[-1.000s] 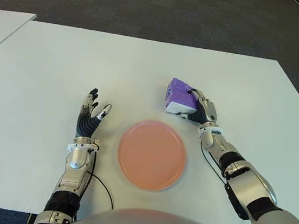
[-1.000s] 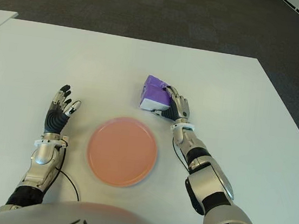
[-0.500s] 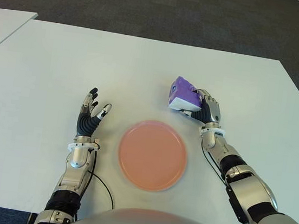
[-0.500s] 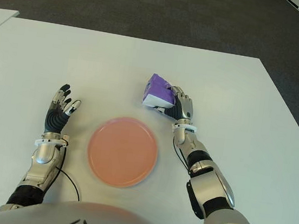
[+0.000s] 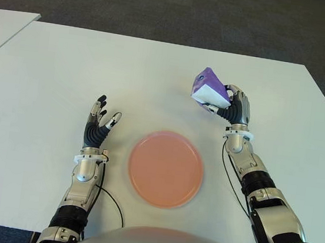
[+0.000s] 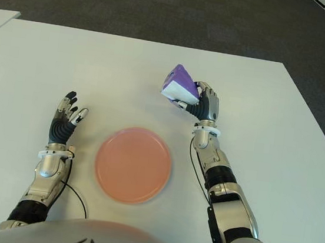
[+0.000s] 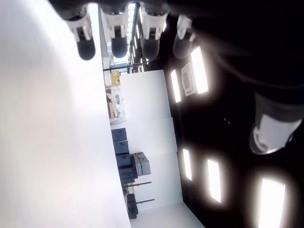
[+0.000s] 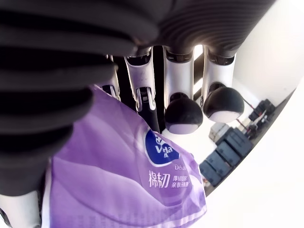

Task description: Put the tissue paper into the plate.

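Two hands in view, one at work.
Right hand [image 5: 234,108]: raised over table, far-right of plate; fingers curled round tissue pack, gripping it.
Tissue pack [image 5: 210,89]: purple w/ white underside, tilted, held off the table [image 5: 50,72] in right hand; sits farther than the plate and a bit to its right, apart from it. Right wrist view shows purple wrapper w/ blue round logo [image 8: 159,148] pressed between fingers [image 8: 183,114] and palm.
Plate [image 5: 165,168]: round, pink-orange, flat on table near robot, between the two arms; nothing in it.
Left hand [image 5: 98,127]: left of plate, palm toward the plate, fingers spread, holding nothing. Left wrist view shows fingertips [image 7: 86,46] straight out, nothing between them.
Table: white, wide; plate is the only thing lying on it besides the arms.
Second table [image 5: 2,25]: white corner at far left, separate, gap between.
Floor [image 5: 165,6]: dark carpet beyond far edge.
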Controlling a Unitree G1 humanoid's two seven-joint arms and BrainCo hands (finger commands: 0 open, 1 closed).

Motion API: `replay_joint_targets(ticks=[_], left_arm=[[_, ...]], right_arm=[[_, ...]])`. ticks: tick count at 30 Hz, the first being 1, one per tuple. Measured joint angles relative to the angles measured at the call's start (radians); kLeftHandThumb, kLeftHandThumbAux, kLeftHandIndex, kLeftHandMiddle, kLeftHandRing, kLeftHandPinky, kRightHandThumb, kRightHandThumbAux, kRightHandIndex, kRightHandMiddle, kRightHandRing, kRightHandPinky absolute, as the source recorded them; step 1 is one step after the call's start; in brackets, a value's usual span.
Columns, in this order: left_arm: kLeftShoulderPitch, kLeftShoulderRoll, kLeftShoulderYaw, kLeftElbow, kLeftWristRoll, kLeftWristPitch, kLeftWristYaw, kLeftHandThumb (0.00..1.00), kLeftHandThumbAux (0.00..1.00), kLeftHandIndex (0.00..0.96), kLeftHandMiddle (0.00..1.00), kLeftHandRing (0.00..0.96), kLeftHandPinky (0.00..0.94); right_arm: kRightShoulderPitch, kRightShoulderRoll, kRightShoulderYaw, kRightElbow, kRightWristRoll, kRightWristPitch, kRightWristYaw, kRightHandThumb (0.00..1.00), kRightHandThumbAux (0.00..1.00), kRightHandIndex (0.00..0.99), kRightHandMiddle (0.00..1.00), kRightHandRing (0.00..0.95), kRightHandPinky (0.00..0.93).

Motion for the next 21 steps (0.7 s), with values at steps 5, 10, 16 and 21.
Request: replay_joint_targets(ticks=[5,10,16,21], left_arm=[[-0.001,-0.001,0.0,0.003,0.0,-0.001,0.0,0.0,0.486,0.0,0.0,0.0,0.0],[-0.001,-0.003,0.0,0.004,0.0,-0.002,0.0,0.0,0.487,0.0,0.0,0.0,0.0],[-0.003,-0.005,0.0,0.004,0.0,-0.002,0.0,0.0,0.491,0.0,0.0,0.0,0.0],[-0.003,-0.006,0.0,0.005,0.0,-0.002,0.0,0.0,0.493,0.0,0.0,0.0,0.0]], right_arm=[[0.037,0.0,-0.027,-0.089,-0.003,0.028,0.034,0.737,0.709,0.439,0.881,0.881,0.895],[0.055,-0.001,-0.044,-0.156,-0.009,0.051,0.055,0.735,0.709,0.439,0.881,0.882,0.895],[0.076,-0.001,-0.049,-0.21,-0.024,0.057,0.072,0.731,0.709,0.439,0.878,0.88,0.892],[0.093,-0.001,-0.059,-0.231,-0.028,0.058,0.084,0.73,0.709,0.439,0.877,0.88,0.89]])
